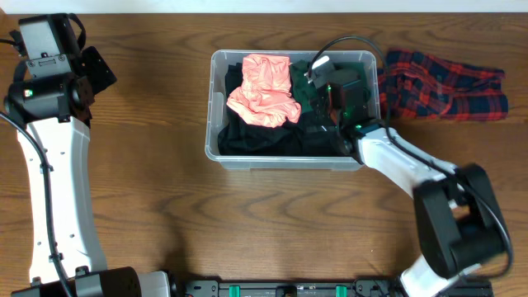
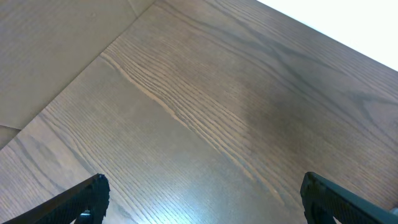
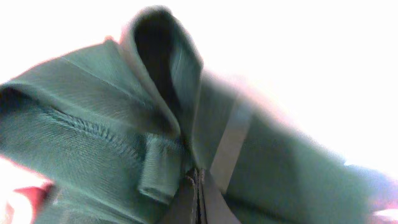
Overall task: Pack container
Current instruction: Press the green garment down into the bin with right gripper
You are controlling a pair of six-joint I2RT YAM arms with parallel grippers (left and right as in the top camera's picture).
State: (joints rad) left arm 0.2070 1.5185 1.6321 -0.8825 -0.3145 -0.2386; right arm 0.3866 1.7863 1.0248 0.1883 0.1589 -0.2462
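Two arms at the wooden desk (image 1: 165,206), and only the right one is working. The clear container (image 1: 280,162) sits mid-desk, top centre in the overhead view, and is part full. In it, black clothing (image 1: 264,139) covers the bottom and a pink garment (image 1: 264,91) is bunched on top in the left half. Outside it, a red plaid garment (image 1: 445,87) lies on the desk just beside the right wall, not yet packed. My right gripper (image 3: 198,186) is down inside the container's right end, jaws pinched fully together on a fold of green fabric (image 3: 93,130). My left gripper (image 2: 202,193) is spread wide, holds nothing and hangs over bare desk well apart from the container. Step, as I read it: placing the green piece. Next I'd need to release it, lift clear of the rim, then reach right for the plaid one.
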